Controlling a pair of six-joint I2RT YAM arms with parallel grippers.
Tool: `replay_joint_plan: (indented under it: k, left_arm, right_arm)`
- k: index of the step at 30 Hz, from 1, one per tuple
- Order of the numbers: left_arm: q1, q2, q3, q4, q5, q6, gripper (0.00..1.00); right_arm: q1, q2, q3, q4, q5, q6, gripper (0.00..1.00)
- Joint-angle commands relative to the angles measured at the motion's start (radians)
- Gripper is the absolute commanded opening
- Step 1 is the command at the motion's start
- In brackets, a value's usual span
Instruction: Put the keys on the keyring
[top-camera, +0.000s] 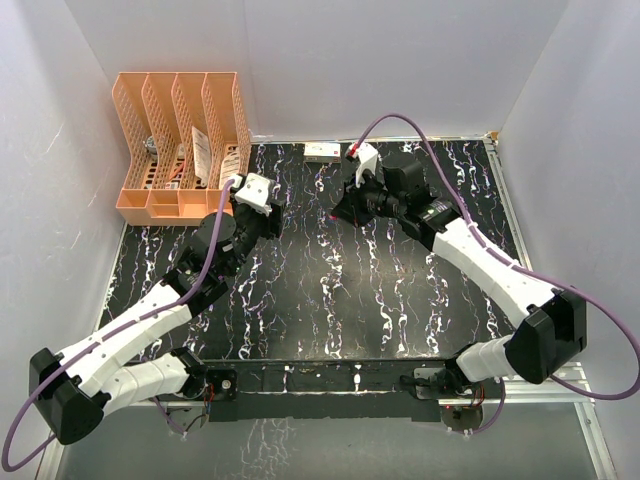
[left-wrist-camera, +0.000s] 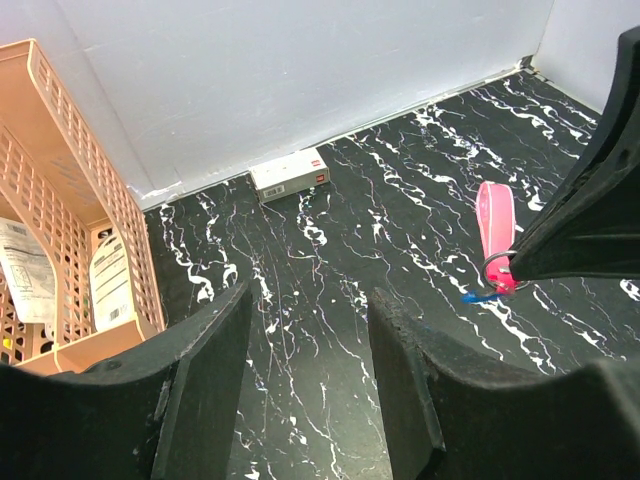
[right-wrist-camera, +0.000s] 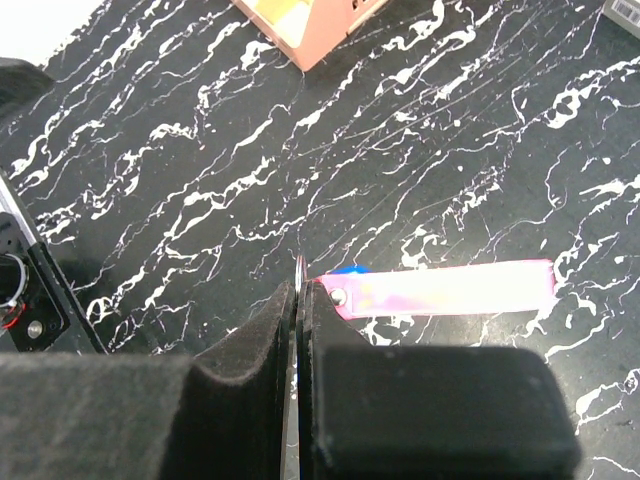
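No wording you can read here: the small white box (left-wrist-camera: 290, 176) by the back wall shows only a red mark, and the printed slips (left-wrist-camera: 110, 285) in the orange file rack (left-wrist-camera: 95, 180) carry print too small to make out.

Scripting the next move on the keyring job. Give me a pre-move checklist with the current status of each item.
1. Right gripper shut on the thin metal ring of the keyring: ok.
2. Left gripper open and empty, ready to pick: ok.
3. Blue key located, lying by the ring end of the red strap: ok.
4. Blue key already threaded on the ring: cannot tell, the right finger hides the join.
5. Silvery key located: not ok, it shows in no view.
6. Table between left gripper and keyring free of obstacles: ok, the white box sits back by the wall.
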Motion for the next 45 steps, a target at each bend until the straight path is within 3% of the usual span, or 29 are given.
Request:
replay_joint_plan:
  k: [1,24,36,43,44,45]
  left_arm:
    - [0.008,-0.044,0.009,-0.002,-0.003,-0.008,0.49]
    - [0.008,-0.041,0.002,-0.002,-0.01,-0.009,0.5]
    - [0.01,-0.053,-0.006,0.005,-0.034,-0.007,0.5]
    - [0.01,-0.058,-0.006,0.0,-0.044,-0.008,0.5]
    - [0.01,-0.055,-0.004,-0.004,-0.042,-0.01,0.51]
    - [0.01,-0.054,0.002,-0.012,-0.039,-0.013,0.54]
  right_arm:
    - [-0.001,0.007,-0.006,0.053,0.014,-0.002,0.0]
    - [-0.002,0.127,-0.07,0.126,0.05,0.016,0.0]
    - [0.011,0.277,-0.061,0.286,-0.131,0.097,0.0]
    - [-0.01,0.337,-0.034,0.289,-0.011,0.118,0.0]
    - [-0.016,0.344,-0.031,0.282,0.003,0.122,0.03]
    - [-0.021,0.348,-0.031,0.279,0.018,0.124,0.14]
